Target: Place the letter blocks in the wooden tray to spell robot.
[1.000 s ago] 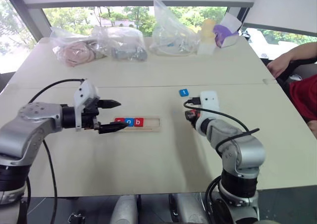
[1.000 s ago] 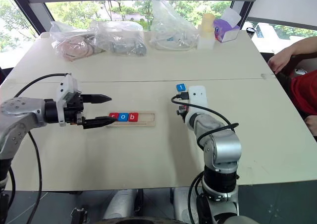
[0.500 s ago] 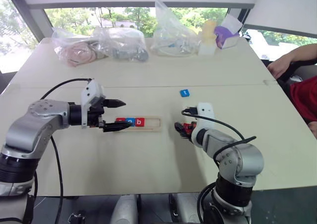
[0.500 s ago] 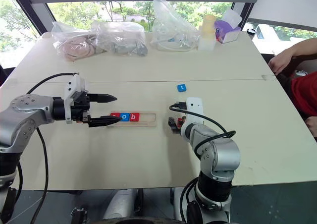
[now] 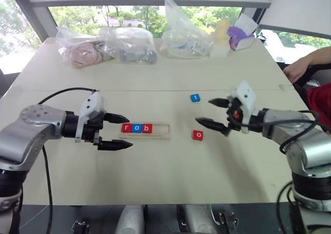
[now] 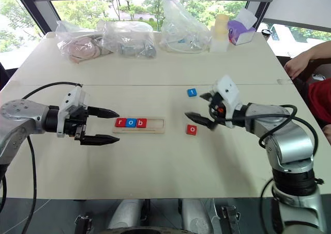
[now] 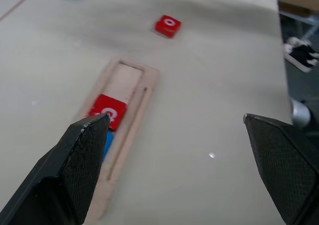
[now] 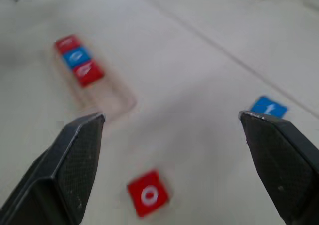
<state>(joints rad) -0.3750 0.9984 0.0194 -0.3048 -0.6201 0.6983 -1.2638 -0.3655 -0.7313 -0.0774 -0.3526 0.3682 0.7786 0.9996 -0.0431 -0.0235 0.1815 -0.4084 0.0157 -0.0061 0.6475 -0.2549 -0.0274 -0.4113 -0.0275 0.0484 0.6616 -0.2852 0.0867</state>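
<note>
Right now the wooden tray lies flat on the pale table in front of me, its long side running from my left to my right. Three letter blocks sit side by side in its left part: a red r, a blue o and a red b, each touching the next. The right part of the tray holds no tile.

A red o block lies loose on the table to the right of the tray, apart from its end. A blue t block lies farther back and a little to the right, well apart from the tray.

My left gripper hangs just off the left end of the tray, pointing to the right, with its two black fingers spread wide and nothing between them. My right gripper hovers above the table between the red o and the blue t, pointing to the left, fingers also spread wide and gripping nothing; the red o lies on the table below its near finger.

At the far edge of the table stand several clear plastic bags with things inside, and a purple box. A person's arm rests at the right edge.
</note>
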